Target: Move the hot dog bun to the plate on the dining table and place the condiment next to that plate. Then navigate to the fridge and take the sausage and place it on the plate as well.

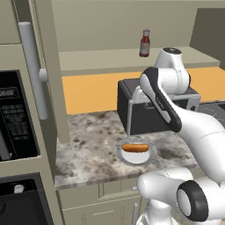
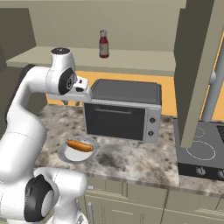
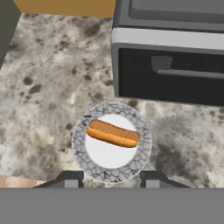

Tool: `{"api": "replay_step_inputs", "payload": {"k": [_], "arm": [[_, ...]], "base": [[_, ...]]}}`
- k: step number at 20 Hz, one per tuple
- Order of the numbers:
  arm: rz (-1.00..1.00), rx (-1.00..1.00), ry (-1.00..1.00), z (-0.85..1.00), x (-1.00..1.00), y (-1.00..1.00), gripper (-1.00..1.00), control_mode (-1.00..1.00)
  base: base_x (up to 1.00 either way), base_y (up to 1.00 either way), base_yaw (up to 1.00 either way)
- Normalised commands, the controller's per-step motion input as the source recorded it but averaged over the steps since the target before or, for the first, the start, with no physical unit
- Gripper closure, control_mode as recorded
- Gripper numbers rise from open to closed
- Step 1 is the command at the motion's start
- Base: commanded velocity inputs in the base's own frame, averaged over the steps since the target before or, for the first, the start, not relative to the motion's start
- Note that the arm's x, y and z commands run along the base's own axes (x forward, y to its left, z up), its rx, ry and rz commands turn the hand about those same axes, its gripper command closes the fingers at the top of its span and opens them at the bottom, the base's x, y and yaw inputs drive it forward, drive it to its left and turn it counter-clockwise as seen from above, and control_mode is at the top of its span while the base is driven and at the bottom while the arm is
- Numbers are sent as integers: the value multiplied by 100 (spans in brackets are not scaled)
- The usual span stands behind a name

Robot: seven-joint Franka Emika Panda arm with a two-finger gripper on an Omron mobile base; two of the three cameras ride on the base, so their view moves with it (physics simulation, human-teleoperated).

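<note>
White arm [image 1: 176, 114] raised from the base and bent forward at the elbow, wrist turned downward, hand [image 3: 109, 178] pointed down, fingertips [image 3: 71, 179] held apart with a gap between, nothing gripped

Speckled polished stone counter [image 3: 43, 87]; matt dark metal toaster oven [image 3: 170, 65]; glossy mottled-rim ceramic plate [image 3: 81, 151]; speckled bun [image 3: 113, 133].

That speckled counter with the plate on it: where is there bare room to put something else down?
The widest bare stretch of the counter lies between the plate holding the hot dog bun and the tall cabinet side. Another patch runs between plate and stove, in front of the toaster oven. Between plate and toaster oven it is tight.
</note>
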Motion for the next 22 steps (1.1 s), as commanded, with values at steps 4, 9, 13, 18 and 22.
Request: {"api": "replay_step_inputs", "payload": {"k": [4, 9, 13, 18, 22], "arm": [[0, -2, 0, -11, -9, 8, -100, -100], [24, -12, -27, -47, -50, 33, -100, -100], [34, -16, -11, -62, -47, 10, -100, -100], [25, -19, 12, -57, -8, 0, -100, -100], [29, -9, 8, -45, 11, 0, -100, -100]], "base": [[0, 0, 0], [0, 0, 0], [0, 0, 0], [0, 0, 0], [0, 0, 0]]}}
